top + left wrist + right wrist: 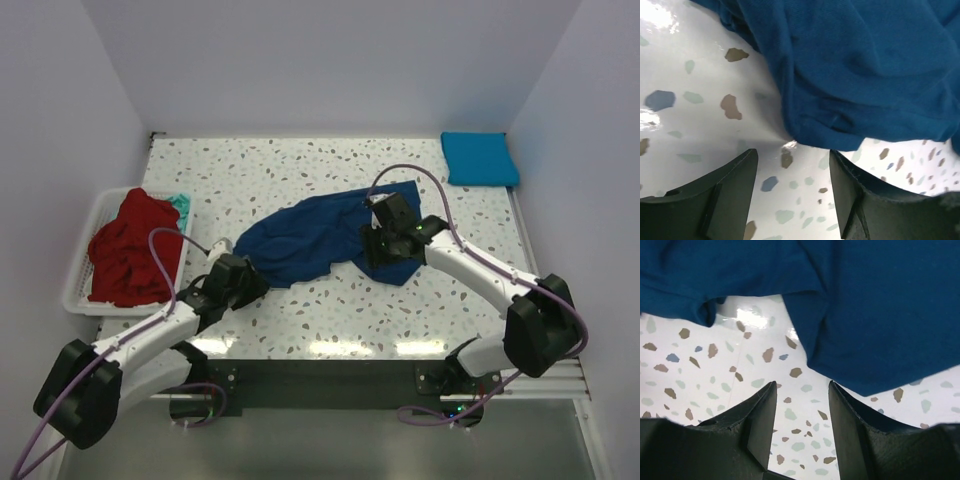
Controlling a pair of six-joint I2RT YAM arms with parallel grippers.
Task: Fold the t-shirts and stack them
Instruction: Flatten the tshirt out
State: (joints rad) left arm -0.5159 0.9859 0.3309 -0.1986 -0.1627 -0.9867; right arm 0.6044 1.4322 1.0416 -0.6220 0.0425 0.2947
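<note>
Top external view: the navy t-shirt (305, 245) lies crumpled on the table (300, 165), between the arms. The left gripper (793, 157) and right gripper (801, 387) stand spread and empty beside its edges. The cloth appears soft, light and limp; grasp hem corners.

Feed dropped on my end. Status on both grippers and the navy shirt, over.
Left gripper open, empty, at navy t-shirt left end. Right gripper open, empty, at its right edge. Shirt crumpled, unfolded. Nothing in the way.
</note>
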